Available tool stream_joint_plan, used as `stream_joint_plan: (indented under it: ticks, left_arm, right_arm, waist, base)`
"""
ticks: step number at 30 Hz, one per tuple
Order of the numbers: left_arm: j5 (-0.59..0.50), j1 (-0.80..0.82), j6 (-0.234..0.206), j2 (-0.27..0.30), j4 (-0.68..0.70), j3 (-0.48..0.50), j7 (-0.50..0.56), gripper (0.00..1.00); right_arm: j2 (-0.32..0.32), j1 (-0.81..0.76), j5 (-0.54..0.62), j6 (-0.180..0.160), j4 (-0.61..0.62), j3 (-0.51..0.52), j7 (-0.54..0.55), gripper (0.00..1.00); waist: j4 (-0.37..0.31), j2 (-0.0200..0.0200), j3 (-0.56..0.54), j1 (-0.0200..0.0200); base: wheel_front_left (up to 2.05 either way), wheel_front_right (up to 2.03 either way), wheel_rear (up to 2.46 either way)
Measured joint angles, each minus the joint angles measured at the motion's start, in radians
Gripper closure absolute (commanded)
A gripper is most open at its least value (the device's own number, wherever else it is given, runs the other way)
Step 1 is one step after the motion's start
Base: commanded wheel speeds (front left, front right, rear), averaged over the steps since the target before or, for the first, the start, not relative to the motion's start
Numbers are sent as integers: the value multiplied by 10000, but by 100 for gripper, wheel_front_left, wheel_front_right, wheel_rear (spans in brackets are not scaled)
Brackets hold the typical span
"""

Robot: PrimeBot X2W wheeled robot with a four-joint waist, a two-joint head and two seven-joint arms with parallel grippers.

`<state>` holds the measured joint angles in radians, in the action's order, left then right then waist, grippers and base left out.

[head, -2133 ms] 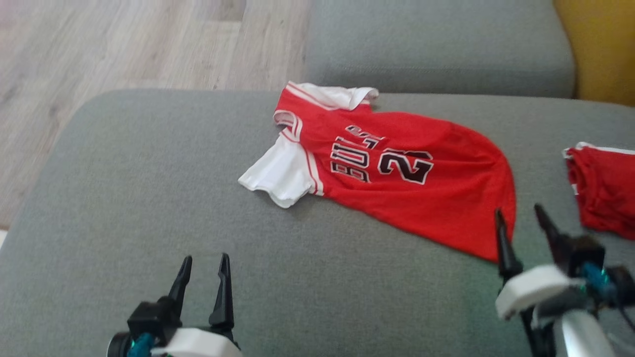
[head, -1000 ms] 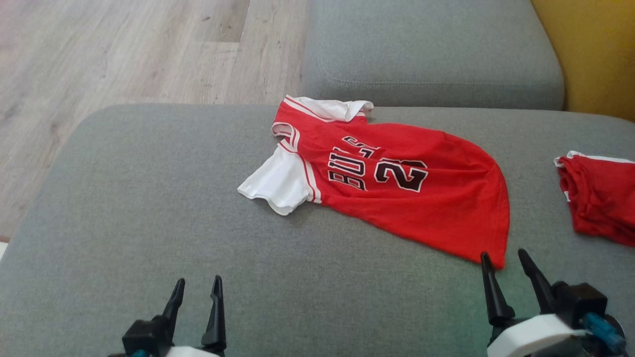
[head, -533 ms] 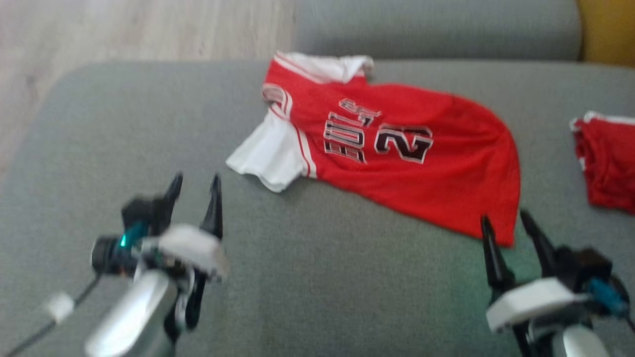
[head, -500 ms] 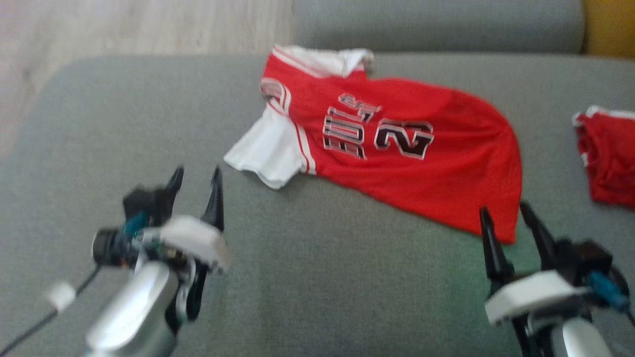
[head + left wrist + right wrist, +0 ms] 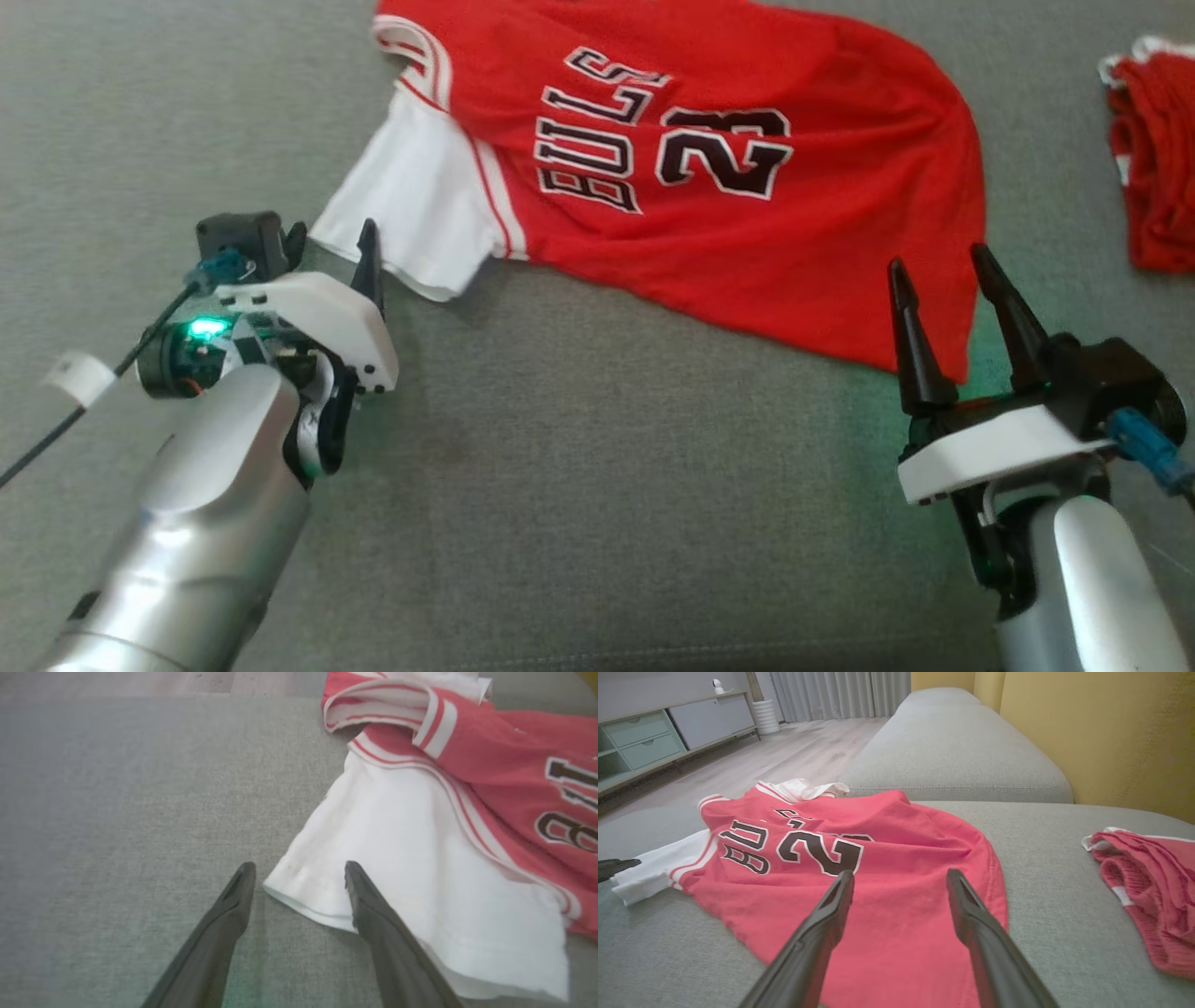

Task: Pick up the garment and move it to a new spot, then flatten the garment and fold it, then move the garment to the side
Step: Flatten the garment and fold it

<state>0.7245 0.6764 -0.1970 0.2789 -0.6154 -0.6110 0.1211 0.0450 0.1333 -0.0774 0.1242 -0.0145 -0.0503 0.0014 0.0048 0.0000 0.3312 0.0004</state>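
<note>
Left gripper point(image 5: 333, 239) advancing, jaws wide, straddling white sleeve point(image 5: 420, 868) edge of jersey point(image 5: 709, 112) lying on sofa cushion point(image 5: 579, 485); right gripper point(image 5: 936, 259), equally wide, hovering at hem corner. Open room stretching leftward.

This looks like a home living room: a wide grey fabric sofa point(image 5: 962, 751) with a yellow panel point(image 5: 1111, 732) behind it stands on a pale wood-plank floor point(image 5: 803, 756), and across the room a low sideboard point(image 5: 668, 728) with drawers sits along the wall beside long grey curtains point(image 5: 840, 693).
</note>
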Motion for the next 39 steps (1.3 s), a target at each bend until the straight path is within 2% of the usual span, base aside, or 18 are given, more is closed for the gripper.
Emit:
stream_joint_plan:
  ticks: [7, 8, 9, 11, 16, 31, 32, 33, 34, 35, 36, 37, 39]
  left_arm:
    - [6, 438, 389, -17, -439, -69, 307, 1]
    - [6, 466, 401, -19, -453, -92, 376, 35]
    - [6, 474, 403, -21, -456, -119, 437, 60]
    - [6, 472, 439, -33, -445, -188, 516, 100]
    - [6, 324, 472, -29, -161, -337, 518, 100]
    - [2, -469, -82, 408, 1620, -316, 81, 100]
    - [2, -529, -113, 430, 1697, -316, 81, 100]
    - [2, -583, -150, 468, 1743, -314, 81, 100]
    - [2, -644, -159, 514, 1808, -309, 58, 100]
    - [2, -705, -196, 556, 1866, -307, 6, 100]
    - [2, -729, -228, 575, 1902, -307, 6, 100]
    - [2, -736, -230, 591, 2008, -307, 6, 100]
    - [4, -740, -232, 600, 2082, -307, 6, 100]
  right_arm:
    - [2, 35, 27, 0, -81, 299, -13, 0]
    - [2, 35, 56, 0, -117, 341, -13, 0]
    - [0, 35, 65, 0, -167, 399, -12, 0]
    - [0, 35, 86, 0, -313, 617, 136, 0]
    - [2, -10, 84, 0, -838, 903, 1039, 0]
    - [2, -636, -226, 0, -1275, 1210, 1887, 0]
    - [2, -635, -280, 0, -1273, 1170, 1927, 5]
    - [2, -635, -320, 0, -1269, 1137, 1927, 18]
    - [2, -635, -370, 0, -1271, 1101, 1937, 35]
    - [2, -633, -372, 0, -1275, 1057, 1988, 57]
    - [2, -629, -374, 0, -1292, 1020, 2011, 73]
    - [0, -616, -476, 0, -1379, 905, 2113, 100]
    - [0, -556, -568, 0, -1486, 876, 2111, 100]
  waist:
    - [-302, 0, 397, -3]
    - [-297, 0, 395, -3]
    - [-287, 0, 385, -3]
    - [-254, 0, 362, -4]
    - [-114, 0, 308, -4]
    - [238, 0, 203, -4]
    - [239, 0, 194, -4]
    - [235, 0, 184, -4]
    - [226, 0, 171, -4]
    - [217, 0, 154, -4]
    - [213, 0, 134, -4]
    - [212, 0, 80, -4]
    - [217, 0, 9, -4]
  base:
    - [0, 0, 0]
    - [0, 0, 0]
    - [0, 0, 0]
    - [0, 0, 0]
    - [0, 0, 0]
    - [0, 0, 0]
    - [0, 0, 0]
    - [0, 0, 0]
    - [0, 0, 0]
    - [0, 0, 0]
    - [0, 0, 0]
    - [0, 0, 0]
    - [0, 0, 0]
